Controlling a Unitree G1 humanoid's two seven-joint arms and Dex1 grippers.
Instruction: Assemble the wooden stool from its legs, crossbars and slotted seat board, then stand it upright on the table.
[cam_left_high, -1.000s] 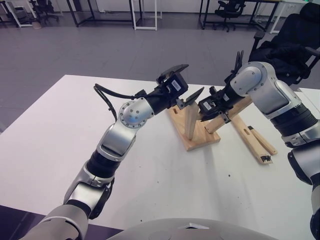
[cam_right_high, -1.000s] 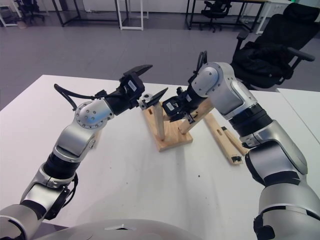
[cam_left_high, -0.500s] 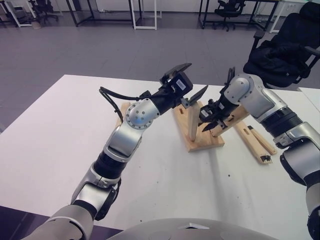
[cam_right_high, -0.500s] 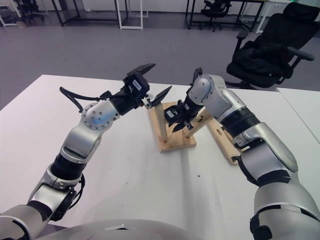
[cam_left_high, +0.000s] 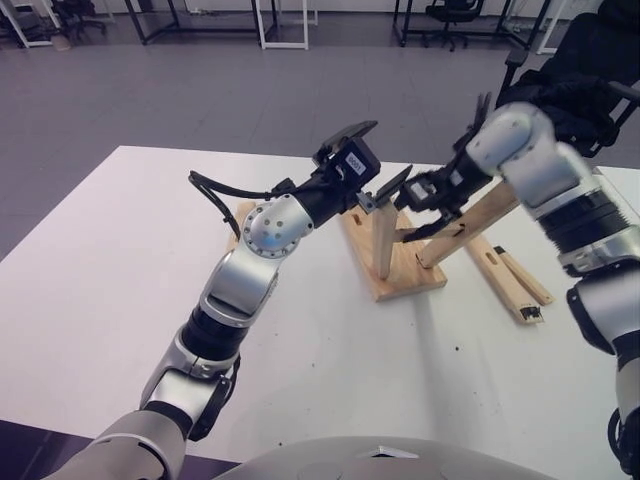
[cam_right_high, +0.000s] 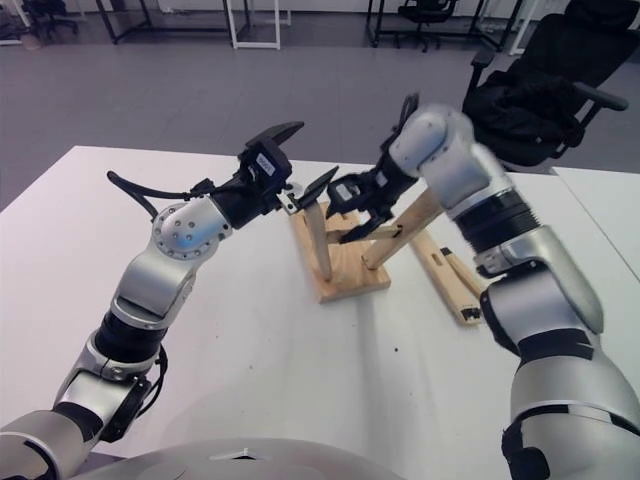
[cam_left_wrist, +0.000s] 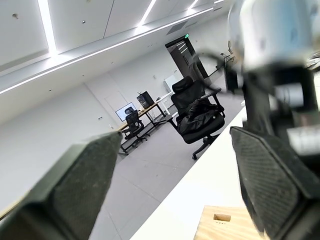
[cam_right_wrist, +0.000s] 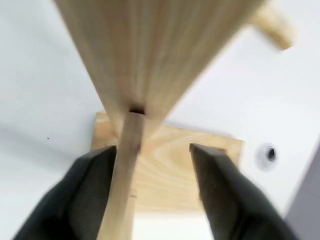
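The slotted seat board (cam_left_high: 400, 278) lies flat on the white table (cam_left_high: 110, 270). One wooden leg (cam_left_high: 381, 240) stands upright in it. A second leg (cam_left_high: 470, 222) leans up from the board toward the right. A thin crossbar (cam_right_wrist: 125, 165) is plugged into a hole in that leaning leg (cam_right_wrist: 150, 50), above the seat board (cam_right_wrist: 170, 175). My right gripper (cam_left_high: 418, 208) hovers between the two legs, open, its fingers (cam_right_wrist: 215, 195) on either side of the crossbar. My left gripper (cam_left_high: 390, 150) is open just above the upright leg's top, with nothing between its fingers (cam_left_wrist: 75, 190).
A loose leg (cam_left_high: 497, 278) and a shorter wooden piece (cam_left_high: 527, 280) lie on the table to the right of the board. A bit of wood (cam_left_high: 242, 213) peeks out behind my left arm. A black office chair (cam_left_high: 570, 90) stands past the table's far right edge.
My right gripper has opened wider and risen slightly between the legs. The leaning leg tilts as before. The left gripper has hardly moved.
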